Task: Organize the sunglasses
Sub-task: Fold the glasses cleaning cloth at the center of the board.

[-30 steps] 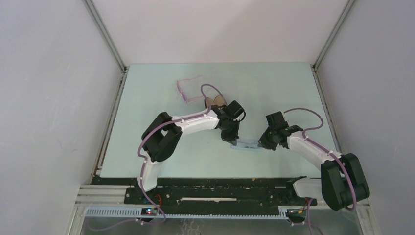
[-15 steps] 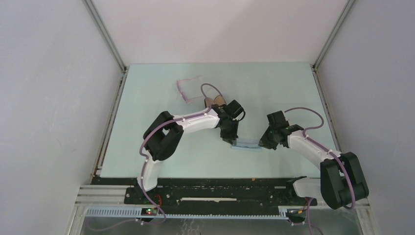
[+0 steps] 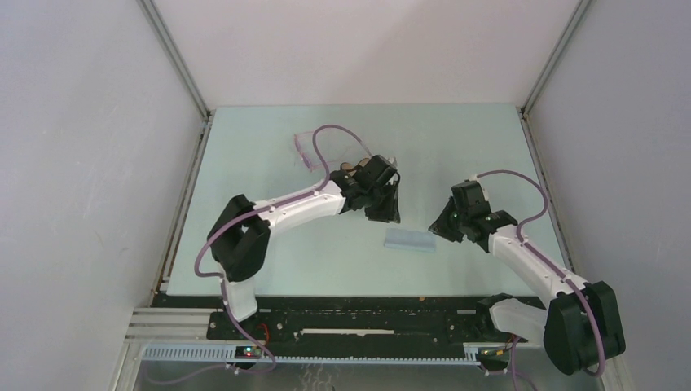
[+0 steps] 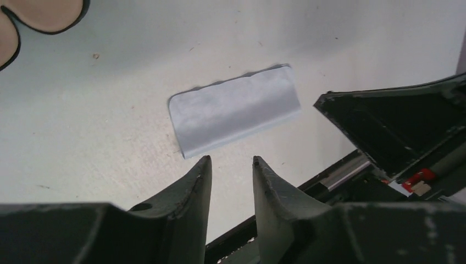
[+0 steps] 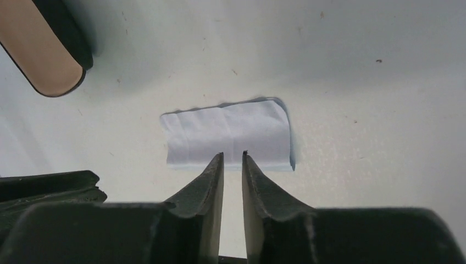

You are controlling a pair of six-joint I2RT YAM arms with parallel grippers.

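Note:
The sunglasses (image 3: pixel 302 143), a thin pale pink frame, lie at the far left of the table, partly crossed by the left arm's cable. A folded blue-grey cloth (image 3: pixel 409 239) (image 4: pixel 236 110) (image 5: pixel 228 135) lies flat between the arms. My left gripper (image 3: pixel 390 215) (image 4: pixel 231 160) hovers just behind the cloth, open with nothing between its fingers. My right gripper (image 3: pixel 440 227) (image 5: pixel 232 155) stands at the cloth's right end, jaws a narrow gap apart and holding nothing. The black case with tan lining (image 3: pixel 352 165) (image 4: pixel 44 14) (image 5: pixel 44 49) is mostly hidden under the left arm.
White walls close the table on three sides. A black rail (image 3: pixel 367 305) runs along the near edge by the arm bases. In the left wrist view the right arm's dark gripper body (image 4: pixel 395 126) sits just right of the cloth.
Both grippers opened and let go of the cloth, which now lies flat. The left gripper drew back toward the case; the right one rose a little.

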